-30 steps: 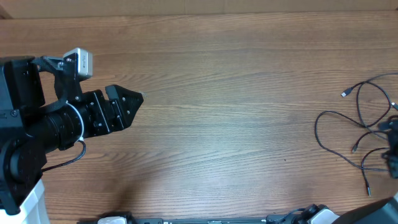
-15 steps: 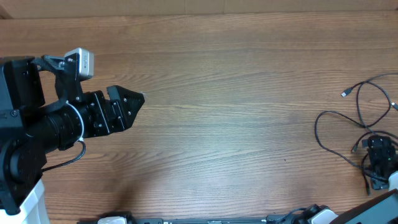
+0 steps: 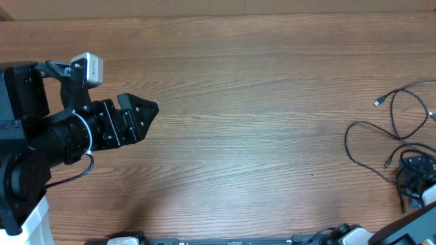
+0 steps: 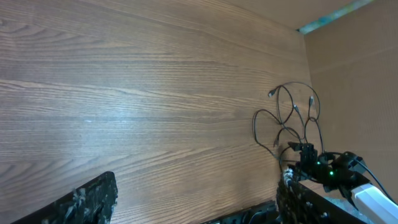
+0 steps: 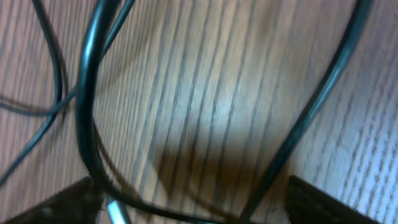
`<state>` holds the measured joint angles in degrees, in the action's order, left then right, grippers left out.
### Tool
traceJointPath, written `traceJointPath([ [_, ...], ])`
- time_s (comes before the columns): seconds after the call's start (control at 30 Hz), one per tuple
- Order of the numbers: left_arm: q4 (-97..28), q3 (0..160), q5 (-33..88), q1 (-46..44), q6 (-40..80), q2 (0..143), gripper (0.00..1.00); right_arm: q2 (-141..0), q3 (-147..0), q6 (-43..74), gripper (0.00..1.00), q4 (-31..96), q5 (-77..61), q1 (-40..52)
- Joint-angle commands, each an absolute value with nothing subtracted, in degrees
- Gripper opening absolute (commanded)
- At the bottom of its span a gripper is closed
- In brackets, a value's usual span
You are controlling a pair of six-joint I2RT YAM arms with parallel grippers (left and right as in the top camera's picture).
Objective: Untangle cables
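from overhead, the cables [image 3: 396,128] lie looped at the counter's [image 3: 259,82] right edge. the right pincer [image 3: 414,177] sits low over their near loop, the left pincer [image 3: 146,112] far off, slanting down. left wrist view: its jaws stand apart, empty. right wrist view: jaws apart astride one strand, unclamped. picking a strand, i'd say; next, close and draw it clear.
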<state>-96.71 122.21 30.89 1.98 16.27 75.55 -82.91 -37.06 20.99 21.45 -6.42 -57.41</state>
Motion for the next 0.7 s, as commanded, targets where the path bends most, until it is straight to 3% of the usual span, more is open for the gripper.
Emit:
traceJointPath([
  [0.0, -96.8, 122.1, 31.6, 2.2, 15.0, 75.6, 0.82, -85.2, -36.7, 21.0, 0.58, 19.2, -6.3, -57.7],
  [0.03, -96.8, 122.1, 31.6, 2.2, 15.0, 75.6, 0.82, -85.7, -36.7, 21.0, 0.38, 18.9, -6.5, -57.7],
  [0.07, -96.8, 122.1, 31.7, 2.2, 15.0, 75.6, 0.82, -86.4, -36.7, 21.0, 0.09, 18.3, -6.5, -57.7],
  [0.1, -96.8, 122.1, 32.1, 2.2, 15.0, 75.6, 0.82, -87.1, -36.7, 21.0, 0.04, 17.6, -6.8, -57.7],
  [0.33, -96.8, 122.1, 35.7, 2.2, 15.0, 75.6, 0.81, -89.3, -37.8, 21.2, 0.04, 4.0, -23.5, -57.7],
  [0.67, -96.8, 122.1, 37.8, 2.2, 15.7, 75.6, 0.81, -89.3, -54.7, 22.9, 0.04, 2.3, -24.8, -57.7],
])
